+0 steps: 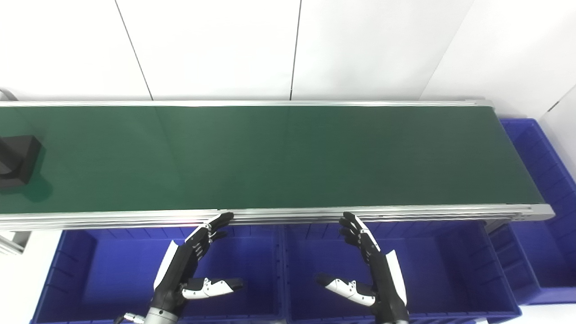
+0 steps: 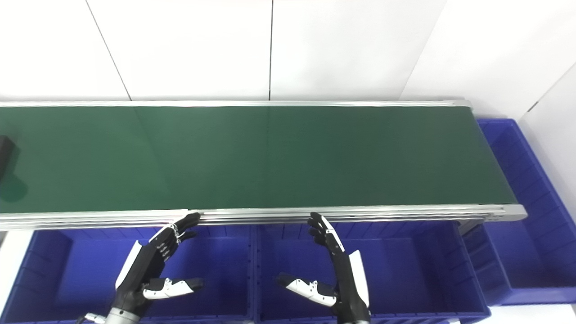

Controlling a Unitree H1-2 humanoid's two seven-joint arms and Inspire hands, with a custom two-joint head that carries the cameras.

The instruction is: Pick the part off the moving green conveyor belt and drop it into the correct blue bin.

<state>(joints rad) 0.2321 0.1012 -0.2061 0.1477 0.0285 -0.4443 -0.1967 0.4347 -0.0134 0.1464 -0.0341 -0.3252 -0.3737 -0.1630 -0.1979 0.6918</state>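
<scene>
One black part (image 1: 15,162) rides the far left end of the green conveyor belt (image 1: 279,157). Three blue bins: two in front, one (image 1: 546,180) at the belt's right end. Left hand (image 1: 189,265) and right hand (image 1: 369,265) hover over the front bins, fingers apart, empty

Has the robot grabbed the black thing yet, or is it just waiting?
Nothing looks done yet. The black part lies on the green belt at its far left end, away from both hands. The left hand and right hand are open and hold nothing, poised over the near blue bins, which look bare where visible. Still to do: pick the part off the belt and drop it into the right bin.
</scene>
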